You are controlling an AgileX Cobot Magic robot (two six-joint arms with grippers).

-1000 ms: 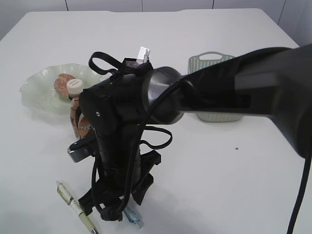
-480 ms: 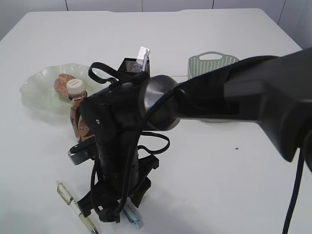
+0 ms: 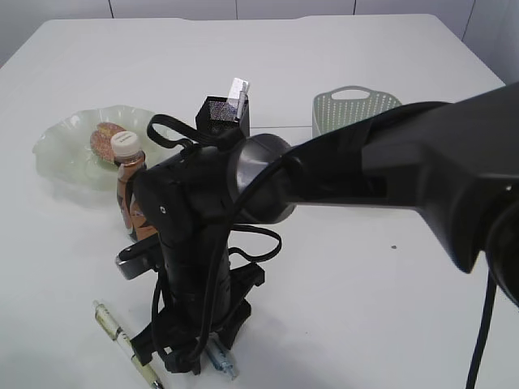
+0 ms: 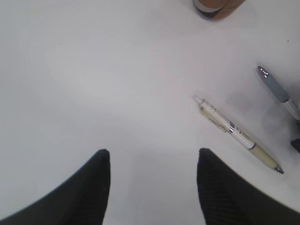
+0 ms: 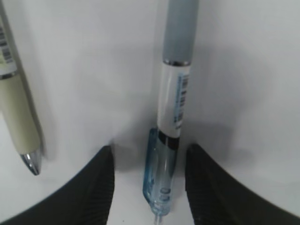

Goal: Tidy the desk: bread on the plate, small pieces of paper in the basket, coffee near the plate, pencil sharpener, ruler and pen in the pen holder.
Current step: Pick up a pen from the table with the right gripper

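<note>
Exterior view: slanted down from head height across the white bench (image 3: 389,308), right arm (image 3: 340,170) crowding the foreground. Left wrist view: straight down, moderately near, over bare bench plus the cream pen (image 4: 239,136). Right wrist view: very close, straight down; cream pen shared by all three.

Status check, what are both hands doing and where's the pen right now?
Right hand open, straddling blue pen on table. Left hand open, empty. Cream pen lying close beside.

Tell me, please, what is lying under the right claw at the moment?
A blue-and-white pen lies on the table between the open right claw's fingers. A cream pen lies just left of it. The exterior view hides most of this behind the arm.
</note>
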